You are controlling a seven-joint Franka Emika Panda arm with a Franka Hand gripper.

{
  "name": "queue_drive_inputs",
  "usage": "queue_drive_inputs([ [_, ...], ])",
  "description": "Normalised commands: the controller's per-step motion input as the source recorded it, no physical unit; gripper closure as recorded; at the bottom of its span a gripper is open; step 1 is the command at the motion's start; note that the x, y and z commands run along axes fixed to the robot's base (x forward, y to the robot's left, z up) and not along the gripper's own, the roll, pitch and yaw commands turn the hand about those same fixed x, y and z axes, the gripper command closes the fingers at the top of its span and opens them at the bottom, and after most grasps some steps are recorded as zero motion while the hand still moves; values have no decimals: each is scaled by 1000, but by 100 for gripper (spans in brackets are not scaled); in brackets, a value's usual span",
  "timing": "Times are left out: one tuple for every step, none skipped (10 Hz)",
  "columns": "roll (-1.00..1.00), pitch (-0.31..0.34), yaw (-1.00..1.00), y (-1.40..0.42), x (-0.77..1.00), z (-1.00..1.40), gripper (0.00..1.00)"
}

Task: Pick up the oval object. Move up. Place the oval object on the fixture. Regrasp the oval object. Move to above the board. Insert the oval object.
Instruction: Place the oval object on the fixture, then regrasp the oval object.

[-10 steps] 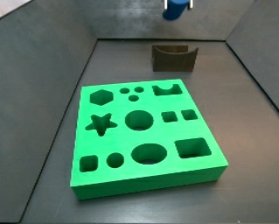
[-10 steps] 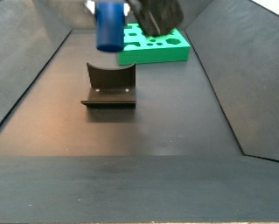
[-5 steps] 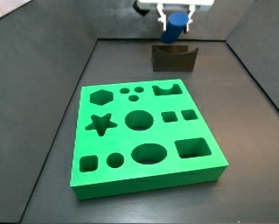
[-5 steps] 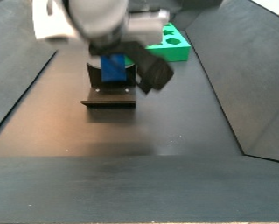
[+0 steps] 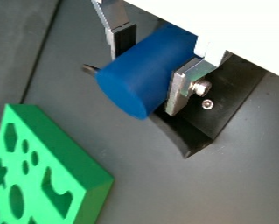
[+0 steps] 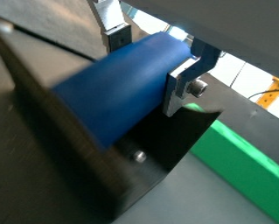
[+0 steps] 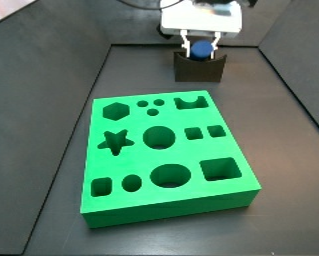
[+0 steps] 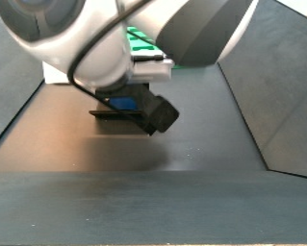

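I am holding the oval object between the fingers, which are clamping it on its curved sides; in both wrist views the blue peg is lying sideways in the grasp, down at the fixture. The gripper is sitting directly over the fixture at the far end of the tabletop. I cannot tell whether the peg is already resting in the notch or is just above it.

My judgement: the placing step is in hand. To do it well, I should be lowering straight, keeping the peg's long axis along the notch, and releasing only once it is seated, so that it is not rolling out.

The tabletop is dark, flat and walled on its sides. The board is lying well apart from the fixture, leaving free room around the gripper.
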Motion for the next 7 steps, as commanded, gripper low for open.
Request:
queue_drive_inputs([
  [-155, -64, -123, 67, 92, -197, 100],
  [0, 0, 0, -500, 0, -167, 100],
  [0, 0, 0, 0, 0, 0, 0],
  [-9, 81, 59, 0, 0, 1000, 0],
  [-6, 92, 60, -3, -11, 1000, 0],
  [9, 99, 49, -1, -22, 1000, 0],
  [39, 104, 14, -5, -30, 1000, 0],
])
